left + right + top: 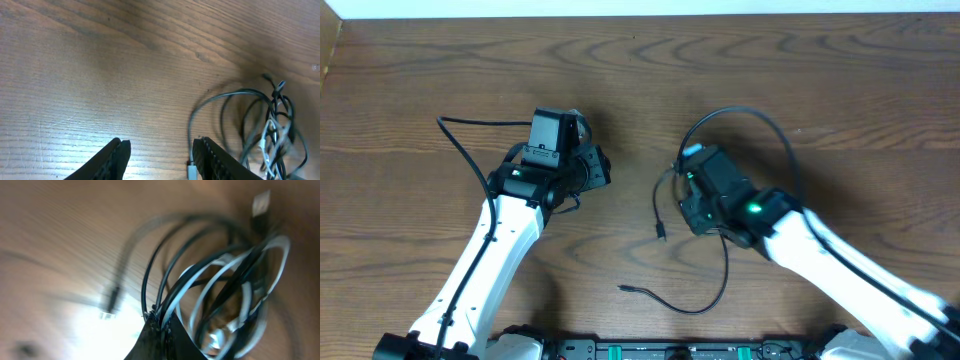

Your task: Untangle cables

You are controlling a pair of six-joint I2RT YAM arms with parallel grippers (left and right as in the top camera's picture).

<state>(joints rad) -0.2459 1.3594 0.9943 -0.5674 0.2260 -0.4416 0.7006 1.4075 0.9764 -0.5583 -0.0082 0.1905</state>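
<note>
matt wood-grain table [420, 60] (soft sheen in places), smooth glossy black and white cables [274, 115]

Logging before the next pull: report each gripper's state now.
Left gripper: open, holding nothing.
Right gripper: shut on the cables.

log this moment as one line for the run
left gripper: open, empty | right gripper: shut on cables | cables: tangled in one bundle | task: untangling not done

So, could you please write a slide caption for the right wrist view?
Right gripper pinching a tangled bundle of black and white cables, wooden table behind.
</note>
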